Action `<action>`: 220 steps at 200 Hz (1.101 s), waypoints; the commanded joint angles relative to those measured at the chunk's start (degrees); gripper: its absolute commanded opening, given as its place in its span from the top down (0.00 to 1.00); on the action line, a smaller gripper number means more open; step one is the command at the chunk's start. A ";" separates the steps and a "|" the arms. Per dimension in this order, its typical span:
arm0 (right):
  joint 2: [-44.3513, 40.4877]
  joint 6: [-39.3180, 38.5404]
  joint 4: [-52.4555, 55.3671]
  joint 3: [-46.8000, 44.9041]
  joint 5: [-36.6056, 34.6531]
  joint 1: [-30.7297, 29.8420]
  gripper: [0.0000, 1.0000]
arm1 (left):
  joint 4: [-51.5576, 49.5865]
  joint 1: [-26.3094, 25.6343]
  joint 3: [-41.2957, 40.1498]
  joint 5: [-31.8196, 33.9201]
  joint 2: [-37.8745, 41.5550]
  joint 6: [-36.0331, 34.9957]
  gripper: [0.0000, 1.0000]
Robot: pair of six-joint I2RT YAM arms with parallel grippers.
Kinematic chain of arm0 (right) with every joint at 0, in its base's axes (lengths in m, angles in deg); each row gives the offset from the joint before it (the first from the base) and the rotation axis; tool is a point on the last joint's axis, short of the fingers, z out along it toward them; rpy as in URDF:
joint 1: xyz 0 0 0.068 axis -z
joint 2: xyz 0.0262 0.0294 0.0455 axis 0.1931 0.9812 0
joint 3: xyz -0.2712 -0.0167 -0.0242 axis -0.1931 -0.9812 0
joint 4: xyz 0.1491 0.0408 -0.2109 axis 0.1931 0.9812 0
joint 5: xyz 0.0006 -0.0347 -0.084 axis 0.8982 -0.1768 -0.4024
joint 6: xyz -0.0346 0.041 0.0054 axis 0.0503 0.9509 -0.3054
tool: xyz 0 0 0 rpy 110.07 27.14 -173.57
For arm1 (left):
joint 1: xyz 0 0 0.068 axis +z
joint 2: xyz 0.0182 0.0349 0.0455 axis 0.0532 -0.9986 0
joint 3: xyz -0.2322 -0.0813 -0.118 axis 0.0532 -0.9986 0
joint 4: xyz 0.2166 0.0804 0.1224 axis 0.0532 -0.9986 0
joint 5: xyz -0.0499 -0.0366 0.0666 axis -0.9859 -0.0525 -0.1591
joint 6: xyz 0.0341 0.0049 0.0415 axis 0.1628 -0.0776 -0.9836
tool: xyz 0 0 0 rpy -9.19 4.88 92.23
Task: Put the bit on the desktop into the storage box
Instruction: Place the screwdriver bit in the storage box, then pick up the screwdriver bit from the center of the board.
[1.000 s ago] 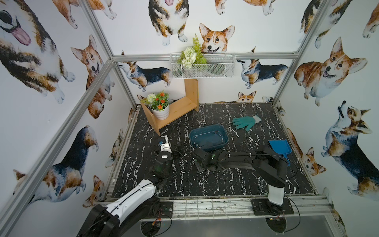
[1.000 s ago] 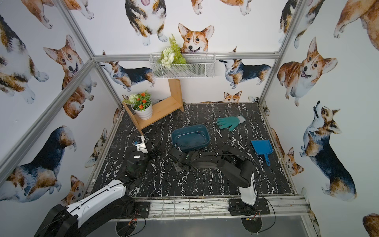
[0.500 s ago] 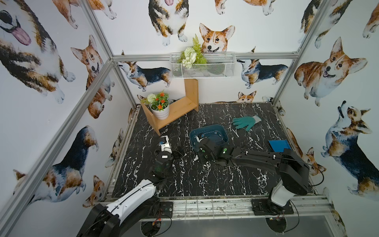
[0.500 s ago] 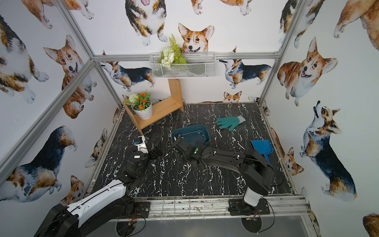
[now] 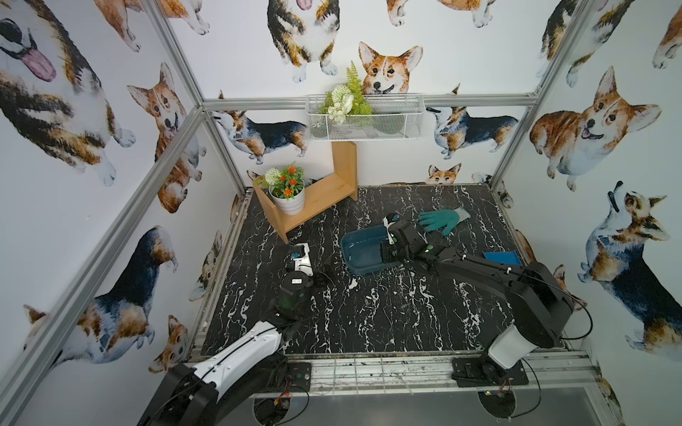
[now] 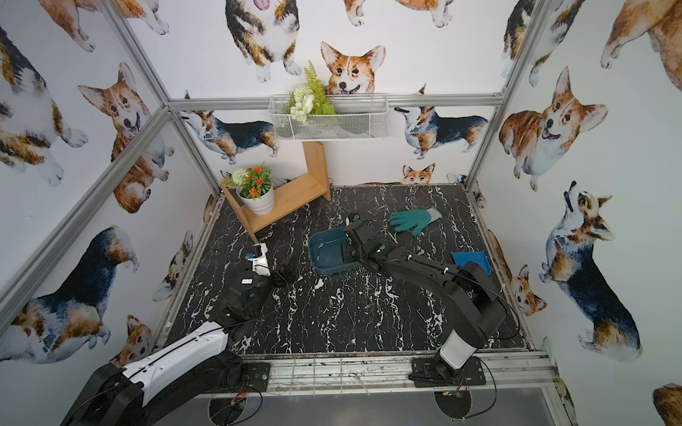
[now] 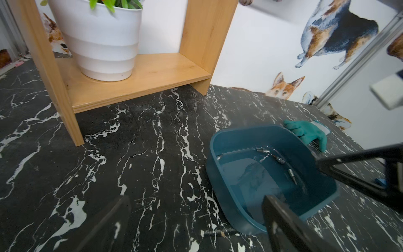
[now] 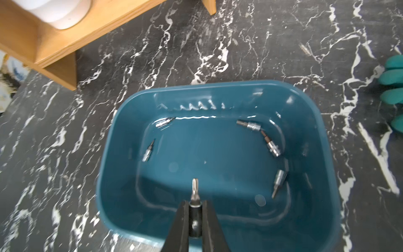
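While the right arm stretches out from the front rail, the right gripper [image 8: 194,204] hangs over the open storage box [image 5: 360,254]. Its two fingers [image 8: 181,222] are pressed together on a bit [image 8: 194,188]. They pinch it by its thick end, and the silvery tip sticks out ahead over the blue floor of the box. So the bit is off the desktop [image 5: 332,321] and above the inside of the box, held in the grip and not lying down. Several more bits [image 8: 270,144] lie loose on the box floor, most of them close along the walls.

The box sits flat on the desktop, roughly in the middle. A green glove [image 5: 443,220] lies just beyond its far right corner, and a wooden shelf [image 5: 317,199] with a white flower pot [image 5: 289,201] stands well off toward the back left. The left gripper [image 7: 196,198] waits low over the desktop on the box's left, apart from it, fingers spread wide with nothing between them. A small dark rod [image 7: 218,233] lies on the desktop just beside the box's near wall.
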 commanded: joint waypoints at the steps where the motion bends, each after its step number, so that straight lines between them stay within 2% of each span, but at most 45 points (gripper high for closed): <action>1: 2.80 -1.54 -4.58 2.01 1.74 1.11 0.89 | 3.44 0.04 -0.41 -3.16 0.08 -1.19 0.00; 28: 7.17 -1.80 -4.75 5.11 2.84 1.85 0.85 | 4.36 0.04 -0.91 -3.44 -0.12 -1.99 0.00; 38: 8.06 -2.01 -4.47 6.02 3.00 1.98 0.76 | 4.93 0.04 -1.30 -3.40 -0.07 -2.00 0.00; 53: 8.46 -2.66 -3.62 7.16 2.88 2.00 0.54 | 5.40 0.04 -1.56 -3.11 -0.04 -2.17 0.00; 68: 7.82 -3.29 -2.86 7.53 2.44 1.97 0.46 | 5.27 0.04 -1.41 -2.68 -0.50 -2.33 0.00; 110: 2.02 -4.06 -2.13 3.98 3.09 1.96 0.42 | 4.73 0.04 -0.56 -2.49 -1.95 -2.35 0.00; 140: -4.24 -4.29 -1.63 -1.13 7.10 1.55 0.41 | 4.66 0.04 -0.38 -2.14 -2.55 -2.35 0.00; 179: -13.00 -3.49 -0.76 -9.51 5.80 -2.90 0.39 | 4.24 0.04 -0.34 -1.53 -1.99 -2.35 0.00; 220: -17.97 -0.91 2.56 -15.25 3.05 -8.37 0.39 | 3.60 0.04 0.35 -1.67 -3.13 -1.92 0.00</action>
